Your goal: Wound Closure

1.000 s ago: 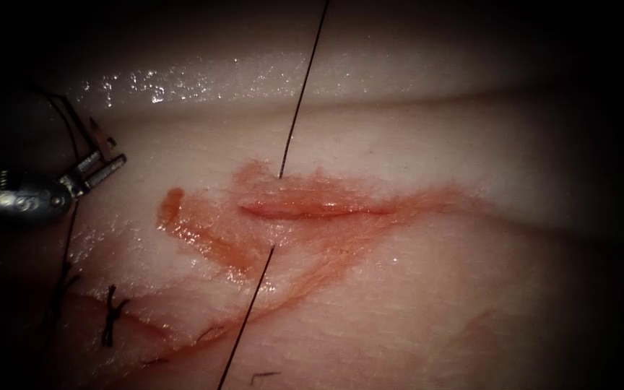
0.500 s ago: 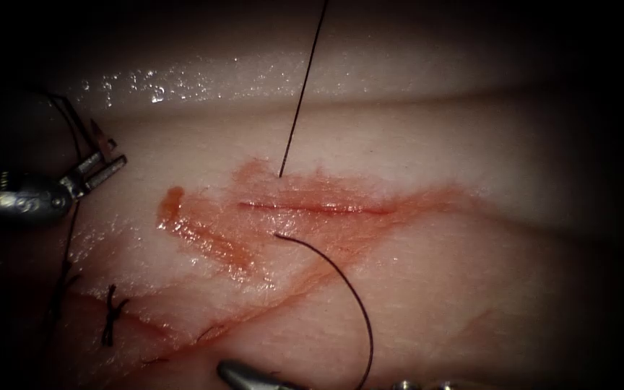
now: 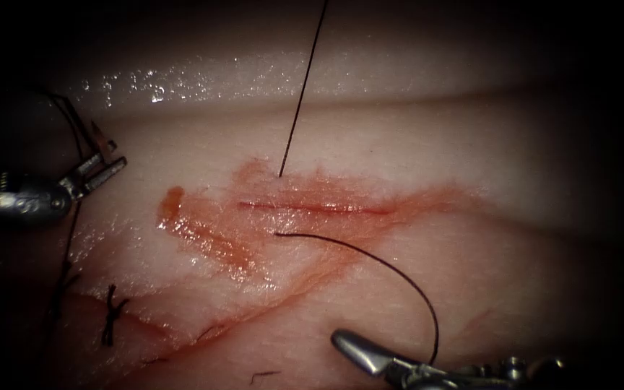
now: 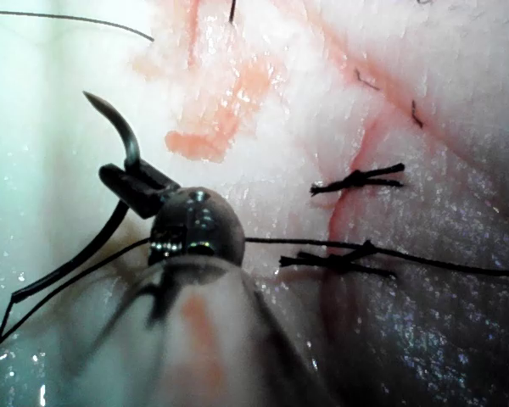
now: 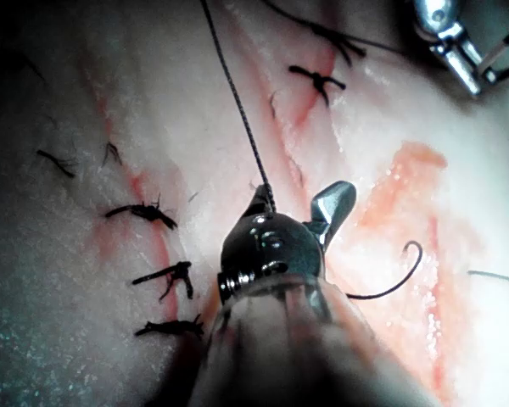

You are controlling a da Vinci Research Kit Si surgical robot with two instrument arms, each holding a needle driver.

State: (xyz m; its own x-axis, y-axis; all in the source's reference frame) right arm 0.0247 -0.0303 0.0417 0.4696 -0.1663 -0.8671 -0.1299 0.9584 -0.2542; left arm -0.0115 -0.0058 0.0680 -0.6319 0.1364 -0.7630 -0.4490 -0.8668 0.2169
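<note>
The left claw (image 3: 108,162) sits far left over the tissue (image 3: 485,152), well apart from the cut (image 3: 319,208), with its shaft lying level from the left edge. It is clamped on the needle (image 4: 121,129). In the left wrist view the grip falls between the middle of the curve and the tip. The tip stands free above the tissue, and the tail end with its thread hangs free below. The needle is not in the tissue. Near it on the left, knotted stitches (image 3: 113,321) cross an older closed line.

Red fluid (image 3: 207,242) smears the tissue around the cut. The thread (image 3: 377,256) comes down from the far side and enters the tissue just far of the cut, toward the cut's left end. It comes out again just near of the cut and arcs right and nearward to the right tool.

The right claw (image 5: 301,202) lies low at the near edge, right of the cut's middle and pointing left. Its jaws are spread apart. The thread meets it at the base of the jaws, and I cannot tell whether it is pinched there.
</note>
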